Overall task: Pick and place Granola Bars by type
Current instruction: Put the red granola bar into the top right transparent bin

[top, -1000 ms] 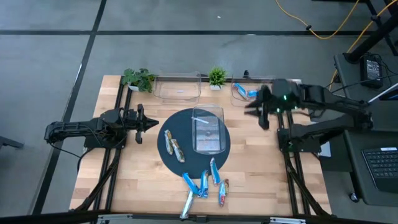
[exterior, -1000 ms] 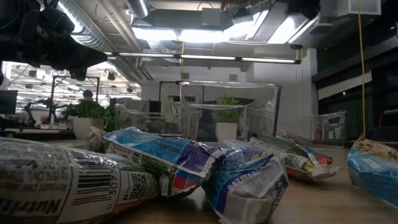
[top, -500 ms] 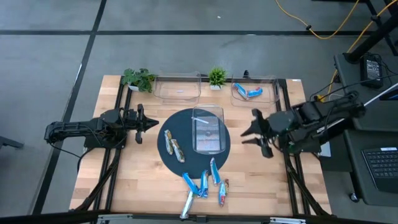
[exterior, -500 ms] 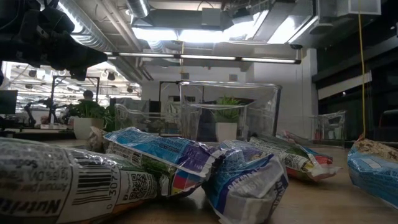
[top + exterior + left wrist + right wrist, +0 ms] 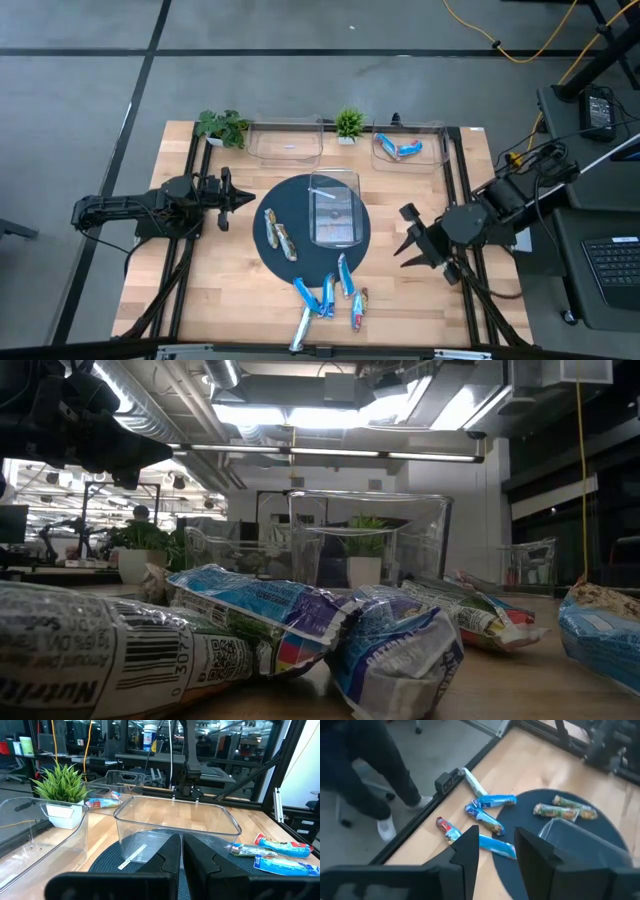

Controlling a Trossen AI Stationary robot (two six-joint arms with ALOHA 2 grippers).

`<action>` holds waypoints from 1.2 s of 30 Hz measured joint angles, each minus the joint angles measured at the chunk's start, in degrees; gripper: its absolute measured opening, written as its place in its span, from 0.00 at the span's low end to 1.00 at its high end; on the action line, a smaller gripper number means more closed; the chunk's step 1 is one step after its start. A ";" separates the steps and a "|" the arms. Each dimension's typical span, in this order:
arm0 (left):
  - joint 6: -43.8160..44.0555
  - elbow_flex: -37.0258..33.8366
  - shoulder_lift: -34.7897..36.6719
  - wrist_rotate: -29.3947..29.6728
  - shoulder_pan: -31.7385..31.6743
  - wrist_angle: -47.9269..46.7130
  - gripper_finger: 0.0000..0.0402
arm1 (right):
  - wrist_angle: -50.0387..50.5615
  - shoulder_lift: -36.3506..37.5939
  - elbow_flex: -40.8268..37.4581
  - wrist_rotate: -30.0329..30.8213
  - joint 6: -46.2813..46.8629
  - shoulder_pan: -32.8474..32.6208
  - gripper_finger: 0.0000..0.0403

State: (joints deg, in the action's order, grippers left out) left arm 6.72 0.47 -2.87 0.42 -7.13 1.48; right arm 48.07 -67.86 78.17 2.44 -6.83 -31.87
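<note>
Several blue granola bars (image 5: 325,293) lie loose near the table's front edge, with a blue-and-red one (image 5: 358,310) and a silvery one (image 5: 301,328) beside them. Two tan bars (image 5: 280,239) lie on the dark round mat (image 5: 268,258). Two blue bars (image 5: 400,148) lie in the far right clear bin (image 5: 432,150). My right gripper (image 5: 403,237) hangs open and empty above the table's right side, aimed down at the loose bars (image 5: 484,818). My left gripper (image 5: 250,198) waits shut and level at the mat's left edge, facing the clear bin on the mat (image 5: 175,817).
A clear bin (image 5: 333,208) stands on the mat and another (image 5: 285,142) at the far edge. Two small potted plants (image 5: 222,127) (image 5: 349,123) stand along the far edge. A person's legs (image 5: 365,780) show beyond the table's front edge in the right wrist view.
My right gripper has swung from above the far right bin toward the table's near edge along the right side, rolling as it went, and now points slantwise down at the loose bars. Its fingers have kept the same gap. No bar has moved.
</note>
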 joint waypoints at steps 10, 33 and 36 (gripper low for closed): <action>0.00 0.00 0.02 -0.02 0.01 0.00 0.03 | 10.44 -14.61 17.61 -0.15 -6.02 -1.65 0.31; 0.00 0.00 0.00 -0.02 0.00 -0.02 0.03 | 11.99 -39.11 28.75 0.31 12.70 -3.82 0.66; 0.00 0.00 0.00 -0.02 0.00 -0.02 0.03 | 11.55 -42.37 28.75 -0.72 12.76 -5.31 0.74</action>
State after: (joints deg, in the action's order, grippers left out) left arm 6.72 0.47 -2.87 0.40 -7.13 1.46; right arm 59.62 -110.22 106.92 1.72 5.92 -37.18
